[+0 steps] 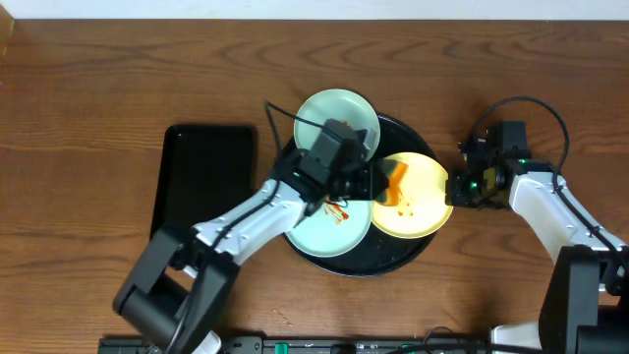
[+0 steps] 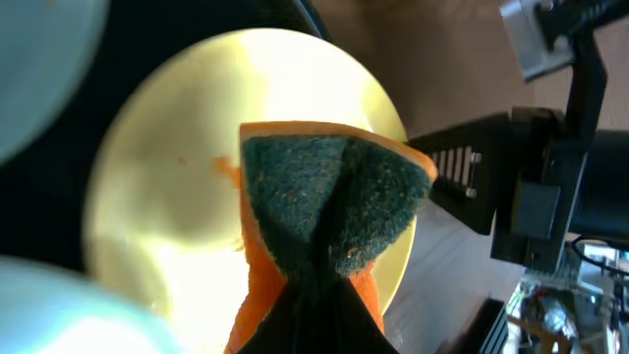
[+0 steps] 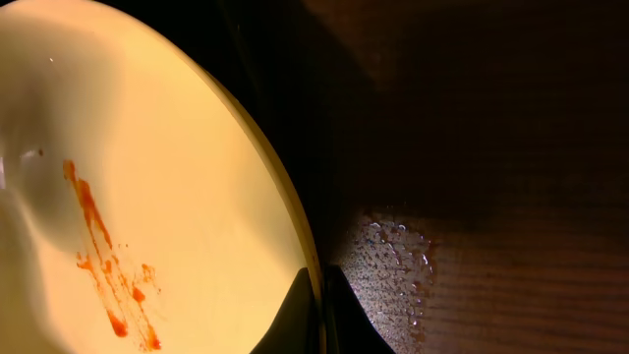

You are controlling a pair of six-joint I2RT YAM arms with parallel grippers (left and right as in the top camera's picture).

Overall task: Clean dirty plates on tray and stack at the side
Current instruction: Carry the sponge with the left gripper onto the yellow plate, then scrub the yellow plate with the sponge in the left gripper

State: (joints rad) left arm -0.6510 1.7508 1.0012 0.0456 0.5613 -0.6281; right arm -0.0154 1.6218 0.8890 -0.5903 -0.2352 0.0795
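A round black tray [image 1: 413, 258] holds three plates. A mint plate [image 1: 339, 113] lies at the back. Another mint plate [image 1: 324, 231] with an orange streak lies at the front left. A yellow plate [image 1: 423, 211] with a sauce streak [image 3: 103, 256] lies at the right. My left gripper [image 1: 378, 182] is shut on an orange sponge with a green scouring face [image 2: 329, 202], held over the yellow plate [image 2: 167, 197]. My right gripper [image 3: 321, 295] is shut on the yellow plate's right rim [image 3: 285, 206].
A rectangular black tray [image 1: 206, 177] lies on the wood table left of the round tray. Bare tabletop [image 1: 118, 88] spreads to the back and left. The right arm [image 1: 550, 202] reaches in from the right.
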